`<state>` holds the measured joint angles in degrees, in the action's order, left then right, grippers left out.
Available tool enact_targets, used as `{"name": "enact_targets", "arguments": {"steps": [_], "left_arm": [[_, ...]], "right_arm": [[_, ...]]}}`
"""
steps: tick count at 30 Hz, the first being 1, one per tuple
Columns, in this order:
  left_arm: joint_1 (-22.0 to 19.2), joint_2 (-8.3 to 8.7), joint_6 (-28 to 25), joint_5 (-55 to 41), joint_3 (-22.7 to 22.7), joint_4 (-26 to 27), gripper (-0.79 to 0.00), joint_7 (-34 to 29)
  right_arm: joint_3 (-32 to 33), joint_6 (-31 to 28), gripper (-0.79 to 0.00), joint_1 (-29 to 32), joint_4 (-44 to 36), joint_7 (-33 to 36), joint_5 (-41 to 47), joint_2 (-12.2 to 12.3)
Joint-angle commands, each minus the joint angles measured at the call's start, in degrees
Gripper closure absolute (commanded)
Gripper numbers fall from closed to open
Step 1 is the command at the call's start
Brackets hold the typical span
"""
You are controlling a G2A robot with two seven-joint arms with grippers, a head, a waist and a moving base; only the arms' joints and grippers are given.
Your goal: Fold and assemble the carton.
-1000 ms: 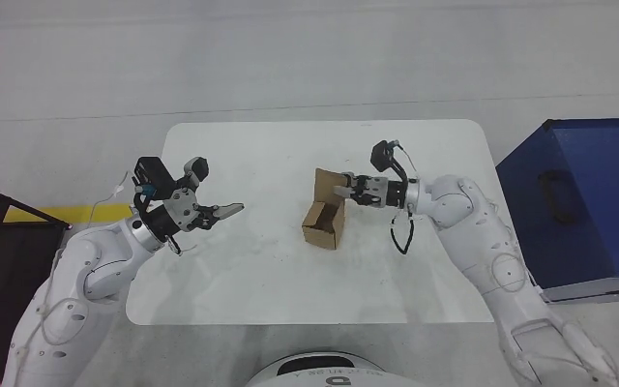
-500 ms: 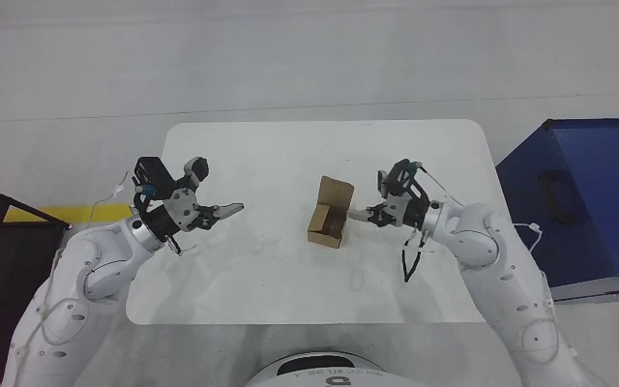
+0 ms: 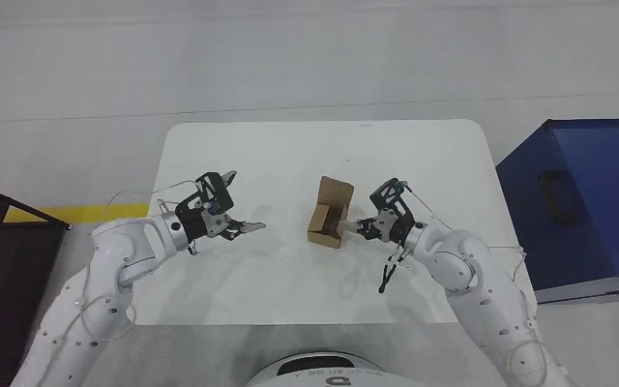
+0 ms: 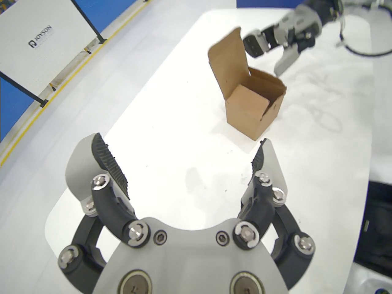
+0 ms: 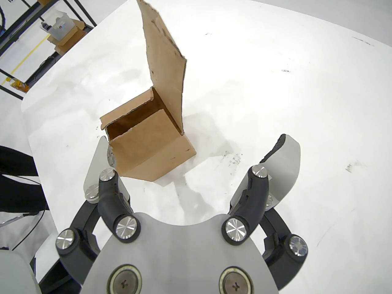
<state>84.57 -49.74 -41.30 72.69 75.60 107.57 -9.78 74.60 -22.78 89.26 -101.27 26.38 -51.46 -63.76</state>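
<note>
The left claw (image 4: pixel 180 145) and right claw (image 5: pixel 194 142) gape empty; brace the box (image 3: pixel 329 221), then press its flap (image 5: pixel 162 62) down squarely.

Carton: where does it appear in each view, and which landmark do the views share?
Top view: carton near the middle of the table.
Left wrist view: carton beyond the open left fingers.
Right wrist view: carton just ahead of the right fingers.
Shared landmark: its upright lid flap.
</note>
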Motion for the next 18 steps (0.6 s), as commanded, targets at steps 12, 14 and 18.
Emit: {"name": "enact_targets", "arguments": {"steps": [12, 14, 18], "left_arm": [[-15.5, -4.39, 5.4, 11.4, -18.9, -12.1, -0.785, 1.0], [-16.9, -5.08, 6.7, 11.5, -20.6, -13.6, -0.785, 1.7], [-18.7, -6.25, 6.1, 11.3, -24.0, -15.7, -0.785, 1.9]], "right_arm": [[-0.3, 8.6, -0.739, 3.3, -1.5, 0.1, 2.7, -0.3], [-1.0, 10.2, -0.730, 2.7, -1.1, 0.6, 3.1, -0.4], [-1.8, 11.5, -0.677, 1.8, -0.9, 1.9, 3.6, -0.6]]}}
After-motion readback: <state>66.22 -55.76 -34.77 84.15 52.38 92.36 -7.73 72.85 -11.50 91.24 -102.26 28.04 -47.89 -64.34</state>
